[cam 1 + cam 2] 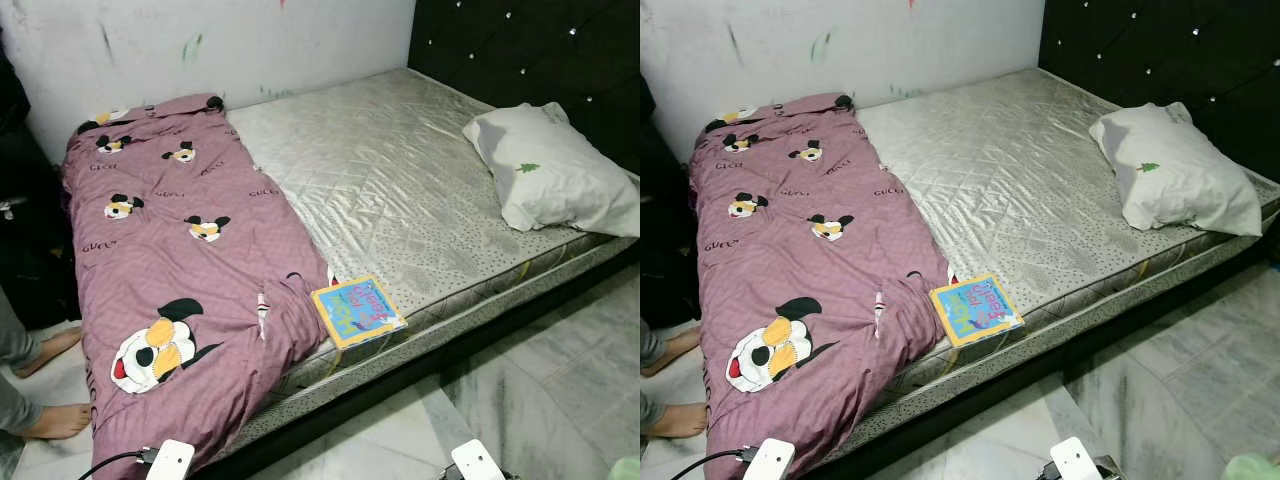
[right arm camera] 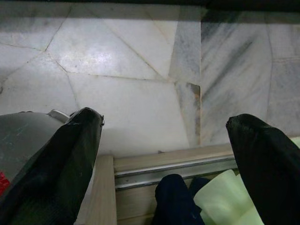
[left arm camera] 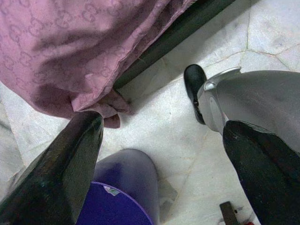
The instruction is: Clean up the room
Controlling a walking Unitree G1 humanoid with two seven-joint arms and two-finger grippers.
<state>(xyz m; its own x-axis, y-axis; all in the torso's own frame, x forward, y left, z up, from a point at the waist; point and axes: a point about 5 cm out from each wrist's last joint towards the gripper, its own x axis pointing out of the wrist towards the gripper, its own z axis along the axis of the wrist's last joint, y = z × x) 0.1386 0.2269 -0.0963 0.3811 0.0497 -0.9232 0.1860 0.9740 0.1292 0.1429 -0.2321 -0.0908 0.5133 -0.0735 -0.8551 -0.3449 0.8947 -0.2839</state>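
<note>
- A purple blanket (image 1: 180, 270) printed with cartoon mice lay along the left side of the bare quilted mattress (image 1: 400, 190), its lower end spilling over the bed's edge toward the marble floor (image 1: 560, 390).
- A colourful book (image 1: 357, 311) sat at the mattress's near edge, just beside the blanket's fold.
- A white pillow (image 1: 550, 170) rested at the right end, against the dark tufted headboard (image 1: 530, 50).
- A person's bare feet (image 1: 55, 420) stood on the floor to the left of the bed.
- The left gripper (image 3: 164, 164) hung low over the floor beside the blanket's hanging hem — fingers spread apart, nothing between them.
- The right gripper (image 2: 164, 154) hovered over the marble tiles, fingers likewise wide apart and empty.
</note>
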